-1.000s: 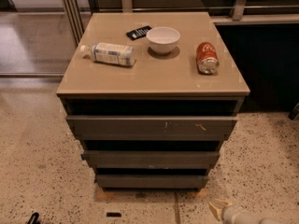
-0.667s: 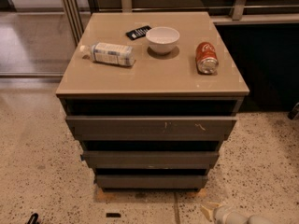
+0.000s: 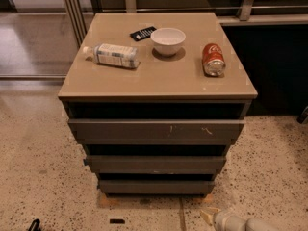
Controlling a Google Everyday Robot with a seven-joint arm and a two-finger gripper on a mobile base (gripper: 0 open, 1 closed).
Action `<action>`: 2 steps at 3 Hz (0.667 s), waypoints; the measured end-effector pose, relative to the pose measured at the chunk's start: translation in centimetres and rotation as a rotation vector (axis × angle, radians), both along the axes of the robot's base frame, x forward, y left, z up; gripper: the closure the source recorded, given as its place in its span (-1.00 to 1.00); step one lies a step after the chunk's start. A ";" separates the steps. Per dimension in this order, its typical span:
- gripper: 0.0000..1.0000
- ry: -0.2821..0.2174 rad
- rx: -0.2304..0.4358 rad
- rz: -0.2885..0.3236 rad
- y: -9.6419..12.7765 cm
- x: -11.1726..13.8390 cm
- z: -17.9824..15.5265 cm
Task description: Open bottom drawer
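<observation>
A grey-brown cabinet [image 3: 159,83] stands on the speckled floor with three handleless drawer fronts stacked below its top. The bottom drawer [image 3: 156,186] is the narrowest front, plain dark grey-brown, sitting flush and closed just above the floor. The mid-width front [image 3: 155,164] and the widest, scratched front [image 3: 156,129] sit above it. My gripper [image 3: 210,216] shows at the bottom edge of the camera view as a pale tip on a light arm. It is low, to the right of and in front of the bottom drawer, apart from it.
On the cabinet top lie a plastic bottle [image 3: 113,55] on its side, a white bowl [image 3: 168,40], a red can [image 3: 213,59] on its side and a black flat object [image 3: 143,32]. A glass partition stands at the left. A small dark piece [image 3: 116,221] lies on the floor.
The gripper has moved leftward along the bottom edge, closer to the cabinet's lower right corner. The drawers and the items on top have not moved.
</observation>
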State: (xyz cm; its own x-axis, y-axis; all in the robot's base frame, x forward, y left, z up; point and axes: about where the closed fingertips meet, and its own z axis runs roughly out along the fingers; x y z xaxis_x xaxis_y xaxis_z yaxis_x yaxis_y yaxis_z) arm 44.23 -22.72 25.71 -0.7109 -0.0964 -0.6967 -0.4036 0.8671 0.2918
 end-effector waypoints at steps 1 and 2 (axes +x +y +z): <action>1.00 -0.020 0.010 -0.036 0.3 0.4 -0.9; 1.00 -0.107 0.022 -0.065 1.5 4.2 -2.2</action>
